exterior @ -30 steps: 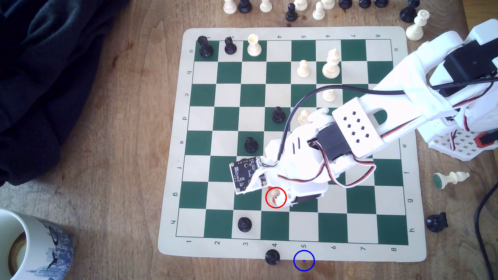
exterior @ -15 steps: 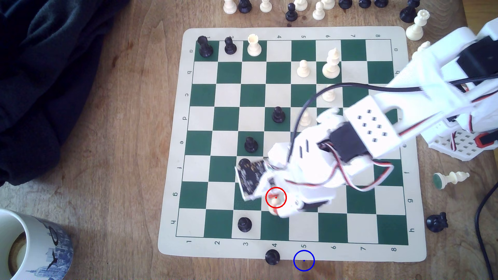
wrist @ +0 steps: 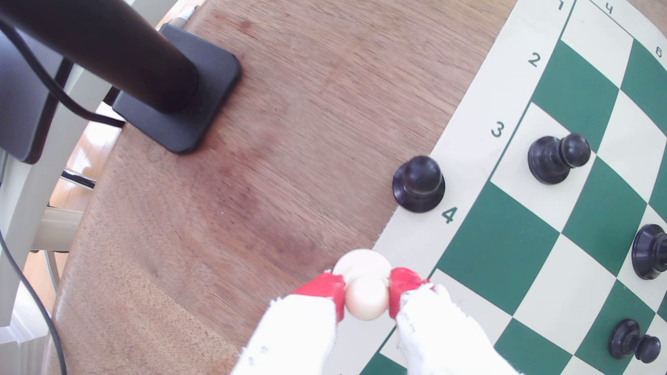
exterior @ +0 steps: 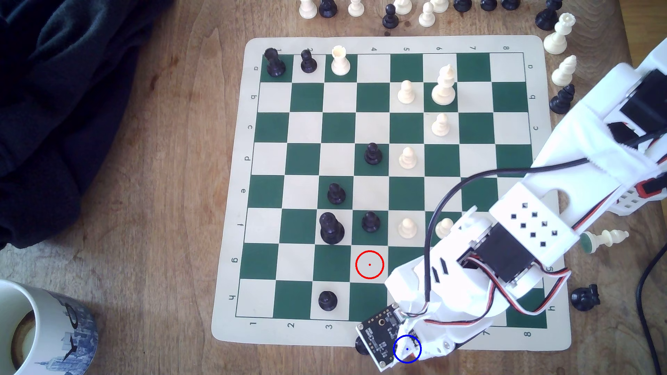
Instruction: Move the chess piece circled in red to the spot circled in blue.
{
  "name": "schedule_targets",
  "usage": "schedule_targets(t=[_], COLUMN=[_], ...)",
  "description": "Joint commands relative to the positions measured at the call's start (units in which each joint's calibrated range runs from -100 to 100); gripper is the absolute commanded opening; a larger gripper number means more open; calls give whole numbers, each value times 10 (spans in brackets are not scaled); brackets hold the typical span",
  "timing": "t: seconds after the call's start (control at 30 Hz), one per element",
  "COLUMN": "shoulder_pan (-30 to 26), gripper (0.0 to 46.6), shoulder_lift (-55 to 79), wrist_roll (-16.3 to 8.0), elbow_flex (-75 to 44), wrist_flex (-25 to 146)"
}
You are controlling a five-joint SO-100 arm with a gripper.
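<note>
The gripper point(wrist: 366, 294) pinches the head of the cream-white pawn point(wrist: 364, 285) between its red fingertips point(wrist: 326, 286). In the wrist view the pawn sits over the board mat's border point(wrist: 465, 158), near a black pawn point(wrist: 418, 184). In the exterior view the gripper covers the blue ring point(exterior: 407, 348) at the mat's near edge.

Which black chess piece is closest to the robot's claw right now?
The black pawn standing on the mat's edge by the number 4. It sits right beside the gripper, which pinches the white pawn; the other black pieces stand farther off.
</note>
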Motion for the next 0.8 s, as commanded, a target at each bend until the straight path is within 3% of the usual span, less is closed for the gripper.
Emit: schedule_targets(t=[0.0, 0.77], shoulder_pan=[-2, -14], gripper=[3, 3], shoulder_lift=[11, 56], wrist_roll=[1, 0], elbow_flex=[-59, -49], wrist_flex=[-14, -31])
